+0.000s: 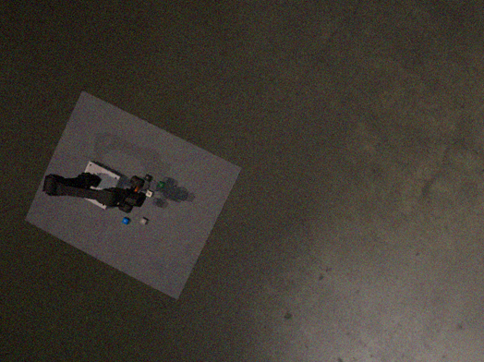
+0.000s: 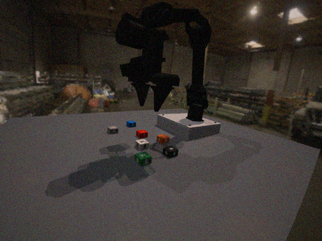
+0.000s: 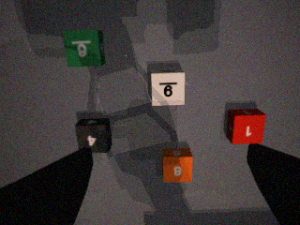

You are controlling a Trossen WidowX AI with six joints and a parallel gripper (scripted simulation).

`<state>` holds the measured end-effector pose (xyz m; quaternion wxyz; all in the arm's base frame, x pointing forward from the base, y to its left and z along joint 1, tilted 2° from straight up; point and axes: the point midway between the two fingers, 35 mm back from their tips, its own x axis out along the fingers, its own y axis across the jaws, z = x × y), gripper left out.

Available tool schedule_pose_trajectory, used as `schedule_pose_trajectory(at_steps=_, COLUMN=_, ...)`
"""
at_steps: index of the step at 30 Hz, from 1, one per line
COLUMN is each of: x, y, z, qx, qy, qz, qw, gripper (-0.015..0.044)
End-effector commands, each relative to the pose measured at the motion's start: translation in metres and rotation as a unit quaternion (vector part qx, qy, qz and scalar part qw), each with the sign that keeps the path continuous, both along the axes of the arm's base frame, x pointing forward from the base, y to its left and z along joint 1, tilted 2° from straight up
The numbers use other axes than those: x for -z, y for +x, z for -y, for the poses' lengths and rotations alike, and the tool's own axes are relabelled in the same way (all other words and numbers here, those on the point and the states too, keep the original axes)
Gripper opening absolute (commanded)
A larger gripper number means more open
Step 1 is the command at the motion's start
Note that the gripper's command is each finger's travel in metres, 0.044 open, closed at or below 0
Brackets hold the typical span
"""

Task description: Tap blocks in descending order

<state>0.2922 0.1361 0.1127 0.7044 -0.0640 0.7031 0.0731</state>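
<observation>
My gripper is open and empty, high above the blocks. In the wrist view the digits are upside down. The orange block shows 8 and lies low between the fingertips. The black block shows 4, by the left fingertip. The red block shows 1, by the right one. The white block and green block each show a barred 6 or 9; I cannot tell which surely. The blue block and grey block are outside the wrist view.
The arm stands on a pale base box behind the blocks. The grey table top ends at a dark floor. Arm shadows fall across the white, green and orange blocks' surroundings.
</observation>
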Motion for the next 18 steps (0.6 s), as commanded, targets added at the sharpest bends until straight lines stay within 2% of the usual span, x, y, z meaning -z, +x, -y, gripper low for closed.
schedule_pose_trajectory(at_steps=1, x=0.001, y=0.002, z=-0.001, qx=-0.003, qy=0.000, qz=-0.002, qw=1.000, gripper=0.0400)
schedule_pose_trajectory(at_steps=14, x=0.000, y=0.001, z=-0.003, qx=-0.003, qy=0.000, qz=-0.002, qw=1.000, gripper=0.0400)
schedule_pose_trajectory(at_steps=18, x=0.000, y=-0.030, z=-0.044, qx=-0.003, qy=0.002, qz=-0.003, qw=1.000, gripper=0.0400)
